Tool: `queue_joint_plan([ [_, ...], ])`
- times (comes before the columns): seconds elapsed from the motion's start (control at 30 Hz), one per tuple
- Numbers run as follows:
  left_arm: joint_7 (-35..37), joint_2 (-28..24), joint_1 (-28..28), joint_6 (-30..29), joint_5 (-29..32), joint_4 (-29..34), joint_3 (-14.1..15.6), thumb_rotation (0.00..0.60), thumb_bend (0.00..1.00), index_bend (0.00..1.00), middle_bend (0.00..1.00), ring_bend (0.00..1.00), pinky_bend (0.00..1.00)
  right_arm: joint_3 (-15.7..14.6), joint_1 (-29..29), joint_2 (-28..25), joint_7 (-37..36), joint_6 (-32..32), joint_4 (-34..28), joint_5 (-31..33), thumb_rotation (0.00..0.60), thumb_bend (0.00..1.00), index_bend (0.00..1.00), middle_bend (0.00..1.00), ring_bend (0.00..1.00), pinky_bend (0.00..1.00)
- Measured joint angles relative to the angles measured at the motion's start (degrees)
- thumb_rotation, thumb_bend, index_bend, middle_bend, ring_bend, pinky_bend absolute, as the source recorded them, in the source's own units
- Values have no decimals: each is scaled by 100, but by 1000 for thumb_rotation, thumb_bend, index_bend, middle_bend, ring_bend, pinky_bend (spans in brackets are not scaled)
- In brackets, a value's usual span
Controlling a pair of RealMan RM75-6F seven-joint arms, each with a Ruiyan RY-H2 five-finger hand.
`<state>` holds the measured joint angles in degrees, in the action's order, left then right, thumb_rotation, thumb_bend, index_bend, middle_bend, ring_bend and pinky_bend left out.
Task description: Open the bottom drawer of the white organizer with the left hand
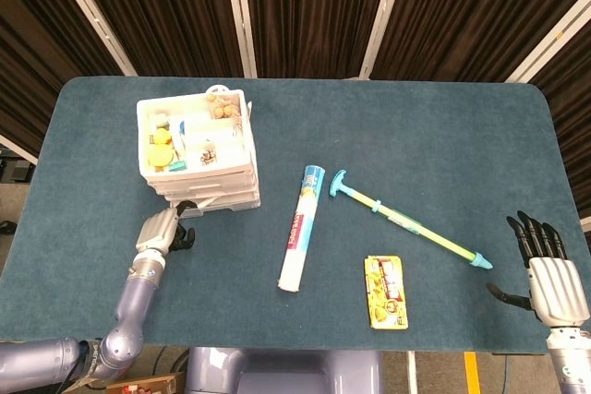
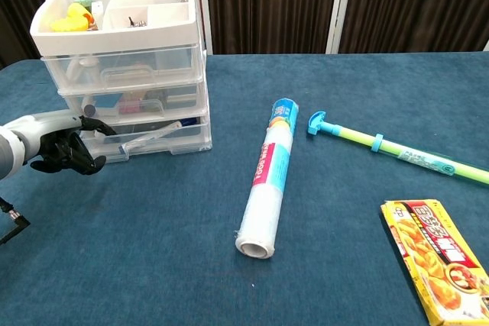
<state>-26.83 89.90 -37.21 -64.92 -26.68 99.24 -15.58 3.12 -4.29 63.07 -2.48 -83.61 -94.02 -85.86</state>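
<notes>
The white organizer (image 1: pixel 196 149) (image 2: pixel 122 59) stands at the table's back left, with an open top tray and three clear drawers. Its bottom drawer (image 1: pixel 211 204) (image 2: pixel 153 141) sits slightly out and skewed, with a pen showing inside. My left hand (image 1: pixel 164 228) (image 2: pixel 65 147) is low on the table at that drawer's left front corner, fingers curled in. One fingertip (image 2: pixel 105 130) reaches the drawer front; whether it hooks the drawer is unclear. My right hand (image 1: pixel 549 269) rests at the table's front right with its fingers spread, holding nothing; the chest view does not show it.
A roll of plastic wrap (image 1: pixel 301 226) (image 2: pixel 269 175) lies right of the organizer. A blue and green plastic pump stick (image 1: pixel 406 220) (image 2: pixel 390 149) lies diagonally beyond it. A yellow snack box (image 1: pixel 386 292) (image 2: pixel 437 259) sits near the front edge.
</notes>
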Motion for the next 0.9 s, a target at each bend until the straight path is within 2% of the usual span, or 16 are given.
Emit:
queue_joint_plan([
  [0.37, 185, -294, 150, 64, -113, 468, 205, 600, 562, 275, 1000, 983, 999, -1, 4, 9, 14, -6, 6, 0, 600, 86, 0, 0, 0, 0],
  [0.9, 533, -759, 606, 113, -1160, 1231, 1059, 600, 560, 266, 991, 978, 997, 0, 12, 10, 42, 2, -10, 28, 600, 85, 0, 0, 0, 0],
])
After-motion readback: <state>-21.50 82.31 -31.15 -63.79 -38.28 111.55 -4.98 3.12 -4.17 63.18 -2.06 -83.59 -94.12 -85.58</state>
